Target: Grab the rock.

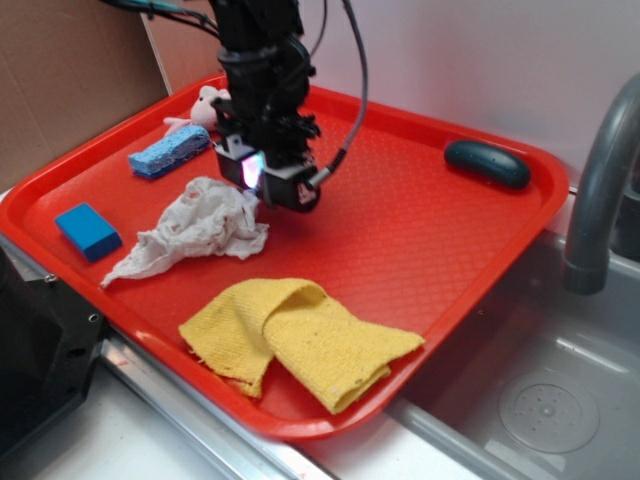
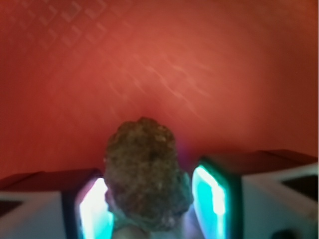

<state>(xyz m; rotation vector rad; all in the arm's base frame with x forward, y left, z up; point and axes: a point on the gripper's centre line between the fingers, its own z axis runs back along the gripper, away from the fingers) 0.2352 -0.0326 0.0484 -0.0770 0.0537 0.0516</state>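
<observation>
The rock is a rough, lumpy brown-grey stone. It fills the gap between the two glowing teal pads in the wrist view. My gripper is shut on it, the left pad pressed to its side and the right pad at its other edge. Behind the stone only blurred red tray shows. In the exterior view my gripper points down over the middle of the red tray, just right of a crumpled white rag. The stone itself is hidden there behind the fingers.
A dark teal oval lies at the tray's far right. A blue sponge, a pink plush and a blue block sit to the left. A yellow cloth lies in front. A faucet and sink stand right.
</observation>
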